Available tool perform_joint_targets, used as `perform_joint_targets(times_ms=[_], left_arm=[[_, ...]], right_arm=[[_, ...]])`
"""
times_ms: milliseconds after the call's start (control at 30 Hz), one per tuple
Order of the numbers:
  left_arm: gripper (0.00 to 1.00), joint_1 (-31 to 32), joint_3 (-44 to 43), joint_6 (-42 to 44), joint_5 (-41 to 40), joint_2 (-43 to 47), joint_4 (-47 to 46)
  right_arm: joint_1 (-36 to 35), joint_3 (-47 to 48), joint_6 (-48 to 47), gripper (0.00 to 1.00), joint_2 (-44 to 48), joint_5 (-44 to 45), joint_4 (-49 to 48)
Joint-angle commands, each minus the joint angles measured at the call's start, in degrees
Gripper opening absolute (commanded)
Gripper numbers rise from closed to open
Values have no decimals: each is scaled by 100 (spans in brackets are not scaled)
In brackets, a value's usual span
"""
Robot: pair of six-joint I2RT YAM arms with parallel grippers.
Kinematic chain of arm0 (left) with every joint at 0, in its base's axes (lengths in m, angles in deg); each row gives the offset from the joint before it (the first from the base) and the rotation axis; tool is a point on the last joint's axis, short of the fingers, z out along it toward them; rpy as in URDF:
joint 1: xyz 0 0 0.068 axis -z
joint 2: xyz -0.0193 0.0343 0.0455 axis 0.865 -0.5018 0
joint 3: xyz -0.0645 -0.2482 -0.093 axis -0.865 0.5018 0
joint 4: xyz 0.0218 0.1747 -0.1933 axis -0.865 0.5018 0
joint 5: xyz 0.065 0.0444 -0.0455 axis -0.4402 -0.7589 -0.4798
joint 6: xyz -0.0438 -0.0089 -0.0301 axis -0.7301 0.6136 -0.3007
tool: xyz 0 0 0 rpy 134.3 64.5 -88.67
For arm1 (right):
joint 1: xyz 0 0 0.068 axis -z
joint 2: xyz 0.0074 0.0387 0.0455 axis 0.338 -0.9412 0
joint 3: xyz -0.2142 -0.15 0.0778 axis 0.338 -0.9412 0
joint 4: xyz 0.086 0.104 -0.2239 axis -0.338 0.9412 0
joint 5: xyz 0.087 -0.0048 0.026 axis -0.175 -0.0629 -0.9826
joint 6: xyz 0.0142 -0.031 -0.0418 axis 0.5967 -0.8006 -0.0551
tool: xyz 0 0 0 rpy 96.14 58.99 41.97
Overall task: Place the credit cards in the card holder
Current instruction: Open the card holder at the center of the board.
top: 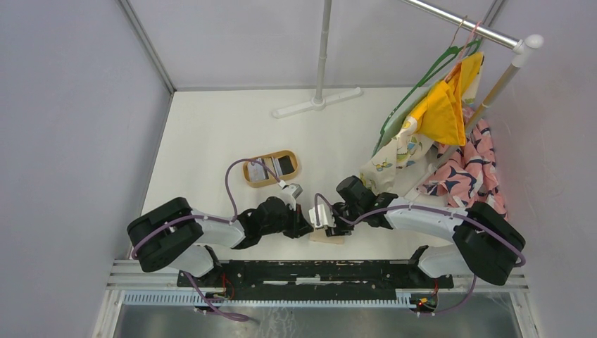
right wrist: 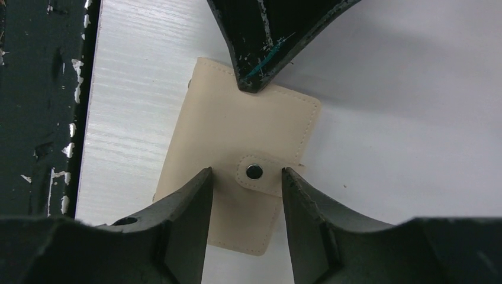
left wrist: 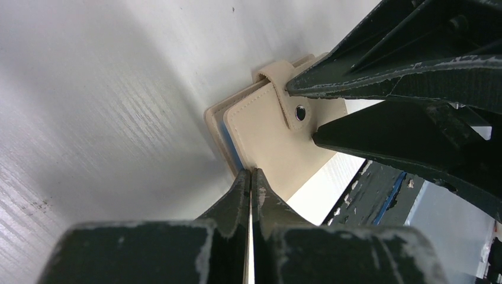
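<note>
The beige card holder (right wrist: 237,136) lies closed on the white table, its snap strap (right wrist: 256,173) fastened; a strip of blue lining (left wrist: 232,145) shows at one edge. My right gripper (right wrist: 245,173) is open just above it, one fingertip on each side of the strap. My left gripper (left wrist: 251,174) is shut, its tips touching the holder's opposite edge. In the top view both grippers, left (top: 307,229) and right (top: 322,220), meet over the card holder (top: 331,239). The credit cards (top: 276,167) lie in the oval wooden tray (top: 271,182), one black and one pale.
A clothes rack with hanging garments (top: 440,113) stands at the right, pink fabric (top: 472,169) below it. The rack's foot (top: 317,105) rests at the back. A black rail (top: 303,271) runs along the near edge. Grey walls close in left and right.
</note>
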Motion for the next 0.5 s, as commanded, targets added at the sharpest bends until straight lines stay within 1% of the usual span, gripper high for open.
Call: perform_joint_targets(times_ms=[0, 67, 100, 300, 467], left_arm=[[2, 64, 45, -44, 420, -188, -570], [2, 87, 45, -43, 456, -228, -636], [2, 92, 45, -38, 461, -233, -651], [2, 121, 88, 13, 408, -170, -637], [2, 123, 98, 107, 252, -138, -357]], right_arm=[[-36, 126, 54, 47, -396, 548, -60], [-47, 199, 93, 38, -568, 582, 31], [-47, 225, 119, 36, -623, 604, 59], [-47, 213, 250, 24, -702, 840, -7], [-49, 190, 365, 13, -650, 1167, -159]])
